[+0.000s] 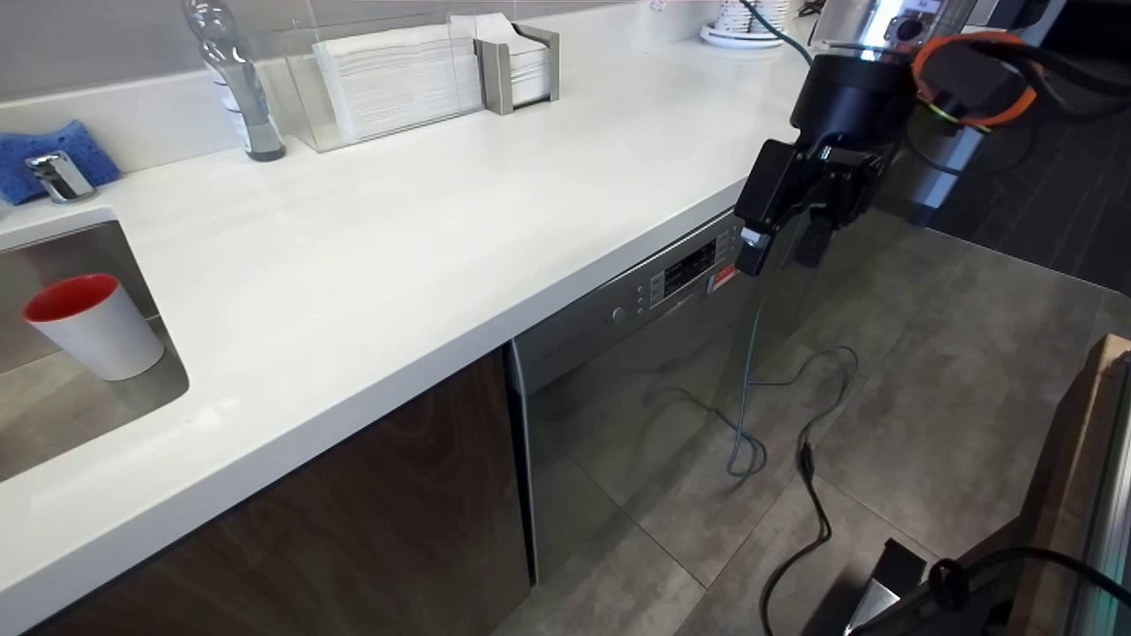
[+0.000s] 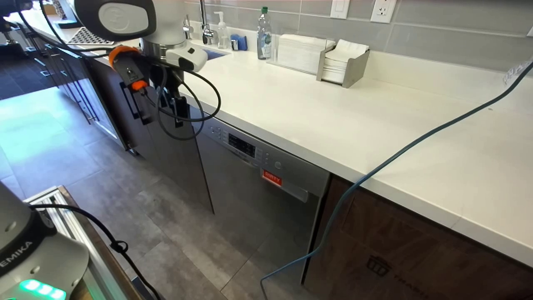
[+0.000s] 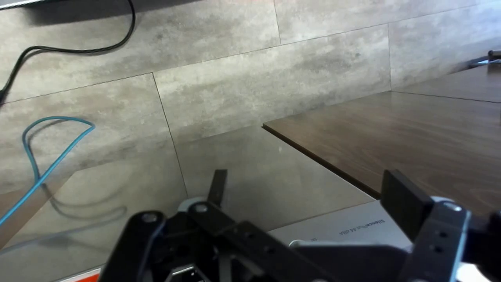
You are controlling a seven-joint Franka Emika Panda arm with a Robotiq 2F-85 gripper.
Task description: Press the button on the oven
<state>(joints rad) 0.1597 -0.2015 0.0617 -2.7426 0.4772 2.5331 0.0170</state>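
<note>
Dishwasher: built-in, grey stainless-steel front, closed; located under the white surface, beside a brown wooden cabinet door. Control strip along its top edge, carrying a dark display and a round button; in the wrist view the lettering "SilencePlus 44 dBA" reads upside down. Red label, marked "DIRTY", at the strip's lower edge.

Fingers: one pair, black; they stand wide apart and, in both exterior views, point downward near the control strip. Whether they touch it cannot be told.

On the surface, towards the back: white paper towels in a clear holder; white napkins in a grey holder, just beside; green-capped bottle, upright. By the sink: blue sponge. In the sink: cup, white outside, red inside.
</note>
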